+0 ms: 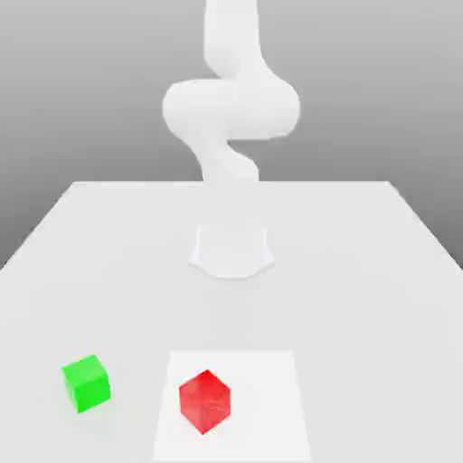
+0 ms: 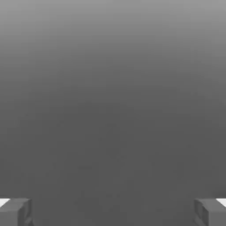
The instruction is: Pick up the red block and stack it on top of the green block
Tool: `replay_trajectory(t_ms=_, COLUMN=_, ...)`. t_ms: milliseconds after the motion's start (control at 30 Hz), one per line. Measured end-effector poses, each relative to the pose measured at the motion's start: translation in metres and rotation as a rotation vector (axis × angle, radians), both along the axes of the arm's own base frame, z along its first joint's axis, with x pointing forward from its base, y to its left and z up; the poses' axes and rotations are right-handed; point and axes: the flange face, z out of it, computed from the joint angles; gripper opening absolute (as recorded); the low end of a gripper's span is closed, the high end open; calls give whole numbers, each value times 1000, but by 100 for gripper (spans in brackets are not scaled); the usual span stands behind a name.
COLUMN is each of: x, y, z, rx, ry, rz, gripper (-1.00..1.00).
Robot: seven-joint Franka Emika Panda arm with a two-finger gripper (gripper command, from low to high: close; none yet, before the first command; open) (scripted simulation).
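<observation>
The arm (image 1: pixel 231 108) is cut off above. The gripper (image 2: pixel 113 212) seems spread wide, fingertips (image 2: pixel 15 212) barely visible. On the white table (image 1: pixel 362 271), the red block (image 1: pixel 204 401) and green block (image 1: pixel 87 383) sit apart, grey backdrop behind.

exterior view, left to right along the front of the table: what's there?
green block → red block, which sits on a lighter square patch of the table. The blocks are apart, not touching.
</observation>
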Motion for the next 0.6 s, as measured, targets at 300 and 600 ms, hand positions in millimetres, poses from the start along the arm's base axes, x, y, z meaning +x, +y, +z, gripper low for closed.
replay_trajectory(t_ms=300, x=79, y=-18, z=-186, rx=108, ry=279, rz=-283, gripper=0)
replay_trajectory(t_ms=600, x=74, y=-37, z=-373, rx=233, ry=542, rz=-568, gripper=0)
